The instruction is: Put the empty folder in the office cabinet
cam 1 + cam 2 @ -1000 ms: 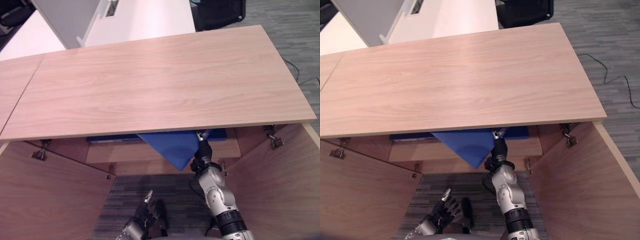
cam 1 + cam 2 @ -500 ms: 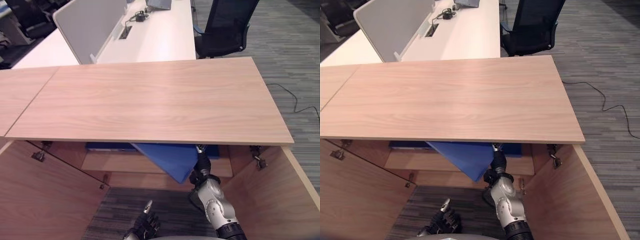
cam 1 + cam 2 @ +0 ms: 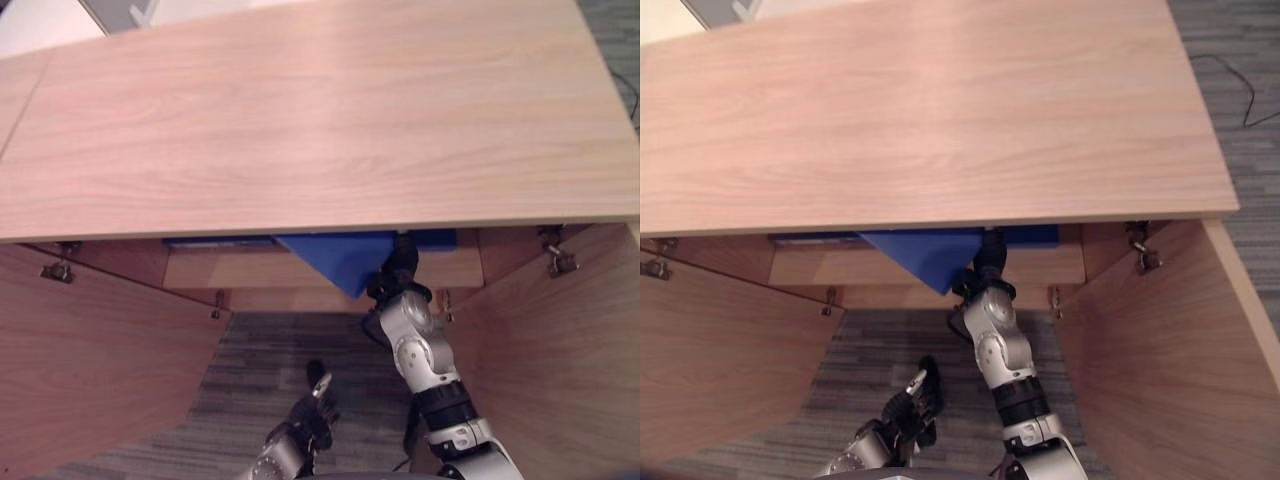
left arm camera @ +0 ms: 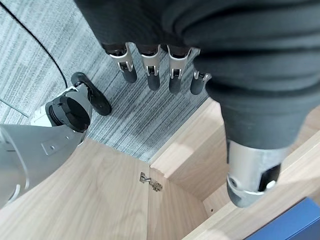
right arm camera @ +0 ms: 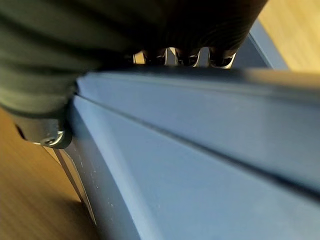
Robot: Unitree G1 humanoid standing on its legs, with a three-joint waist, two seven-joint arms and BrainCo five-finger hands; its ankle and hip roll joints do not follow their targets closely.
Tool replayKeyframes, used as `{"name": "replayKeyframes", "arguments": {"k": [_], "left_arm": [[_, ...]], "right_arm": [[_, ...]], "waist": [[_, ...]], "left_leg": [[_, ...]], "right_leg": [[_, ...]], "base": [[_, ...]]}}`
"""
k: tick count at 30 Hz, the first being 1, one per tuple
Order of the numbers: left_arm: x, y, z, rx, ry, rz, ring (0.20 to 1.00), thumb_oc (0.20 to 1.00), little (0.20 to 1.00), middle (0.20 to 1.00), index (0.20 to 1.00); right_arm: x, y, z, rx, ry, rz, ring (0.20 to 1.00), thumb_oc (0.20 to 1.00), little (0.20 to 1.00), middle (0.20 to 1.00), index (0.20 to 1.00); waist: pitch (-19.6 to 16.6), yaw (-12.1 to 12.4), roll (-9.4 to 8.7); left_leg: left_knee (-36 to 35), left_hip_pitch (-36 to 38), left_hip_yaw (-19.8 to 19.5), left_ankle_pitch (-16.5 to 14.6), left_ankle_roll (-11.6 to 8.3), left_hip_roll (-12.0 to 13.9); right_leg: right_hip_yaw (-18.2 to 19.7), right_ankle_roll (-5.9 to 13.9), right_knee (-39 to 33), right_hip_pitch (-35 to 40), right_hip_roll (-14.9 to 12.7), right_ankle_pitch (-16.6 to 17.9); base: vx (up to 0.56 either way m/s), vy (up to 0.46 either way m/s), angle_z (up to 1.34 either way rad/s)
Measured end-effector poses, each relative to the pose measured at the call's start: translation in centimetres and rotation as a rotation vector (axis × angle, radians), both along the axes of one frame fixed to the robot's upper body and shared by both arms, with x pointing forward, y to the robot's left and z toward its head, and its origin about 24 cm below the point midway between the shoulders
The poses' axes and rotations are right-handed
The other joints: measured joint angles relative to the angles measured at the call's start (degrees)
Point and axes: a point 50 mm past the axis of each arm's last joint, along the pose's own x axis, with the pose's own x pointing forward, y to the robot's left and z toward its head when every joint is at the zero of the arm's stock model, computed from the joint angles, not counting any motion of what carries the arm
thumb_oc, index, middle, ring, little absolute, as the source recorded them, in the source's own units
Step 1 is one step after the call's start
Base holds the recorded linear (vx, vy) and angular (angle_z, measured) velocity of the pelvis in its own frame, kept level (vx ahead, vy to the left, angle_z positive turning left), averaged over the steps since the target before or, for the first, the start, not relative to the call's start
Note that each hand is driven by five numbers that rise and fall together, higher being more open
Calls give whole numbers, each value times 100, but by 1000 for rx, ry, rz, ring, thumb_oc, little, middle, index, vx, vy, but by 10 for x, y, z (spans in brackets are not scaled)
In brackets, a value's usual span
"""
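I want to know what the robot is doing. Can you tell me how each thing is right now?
Cabinet: both doors swung open.
Blue folder: tilted, part way in under the cabinet top, one corner sticking out.
Right hand: gripping the folder, fingers under its edge and thumb on top.
Left hand: holding nothing, fingers relaxed, low above the carpet.

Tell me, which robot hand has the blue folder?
The right hand, reaching into the cabinet, grips the blue folder at its edge. The left hand hangs low over the carpet, fingers loose, holding nothing.
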Motion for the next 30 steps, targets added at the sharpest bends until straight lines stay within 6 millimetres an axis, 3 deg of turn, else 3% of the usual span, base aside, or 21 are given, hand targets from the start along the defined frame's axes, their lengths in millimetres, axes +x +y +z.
{"name": "replayKeyframes", "arguments": {"k": [2, 5, 7, 11, 17, 25, 30], "left_arm": [[25, -5, 20, 19, -121, -40, 1000, 1000, 1000, 1000, 1000], [46, -10, 37, 30, -211, -59, 1000, 1000, 1000, 1000, 1000], [53, -11, 43, 32, -244, -54, 1000, 1000, 1000, 1000, 1000], [60, -12, 55, 43, -305, -61, 1000, 1000, 1000, 1000, 1000], [74, -14, 71, 53, -381, -80, 1000, 1000, 1000, 1000, 1000], [92, -19, 94, 78, -482, -103, 1000, 1000, 1000, 1000, 1000], [94, -20, 96, 92, -479, -97, 1000, 1000, 1000, 1000, 1000]], "right_arm": [[-1, 0, 27, 38, -96, -20, 200, 200, 200, 200, 200], [-1, 1, 44, 38, -163, -46, 200, 200, 200, 200, 200], [1, 3, 51, 39, -181, -51, 200, 200, 200, 200, 200], [-3, 2, 70, 63, -251, -62, 200, 200, 200, 200, 200], [-1, -1, 98, 51, -355, -80, 200, 200, 200, 200, 200], [3, -1, 118, 58, -402, -96, 200, 200, 200, 200, 200], [10, -9, 108, 75, -331, -168, 200, 200, 200, 200, 200]], "waist": [[8, -9, -27], [11, -42, -59], [-14, -130, -93], [-248, -232, -400], [-345, -255, -435], [-443, -227, -440], [-448, -247, -441]], "left_leg": [[494, -772, -65, -74, 10, 1], [923, -1287, -89, -170, 75, -8], [1238, -1522, -97, -250, 53, 0], [1638, -2140, -19, -460, 89, 72], [2151, -2922, -40, -571, 193, 179], [2810, -3746, -60, -731, 156, 329], [2988, -3863, -36, -843, 169, 367]], "right_leg": [[36, -83, 528, -701, -107, -169], [78, -126, 982, -1210, -259, -342], [158, -103, 1213, -1429, -290, -403], [227, -140, 1573, -2105, -370, -589], [220, -275, 2045, -2832, -456, -736], [404, -379, 2628, -3692, -491, -844], [452, -343, 2692, -3769, -476, -861]], "base": [[-62, 12, 15], [-72, 1, 18], [-91, -38, 1], [21, -41, -3], [-45, -69, 3], [-26, -31, -2], [-4, -5, -4]]}}
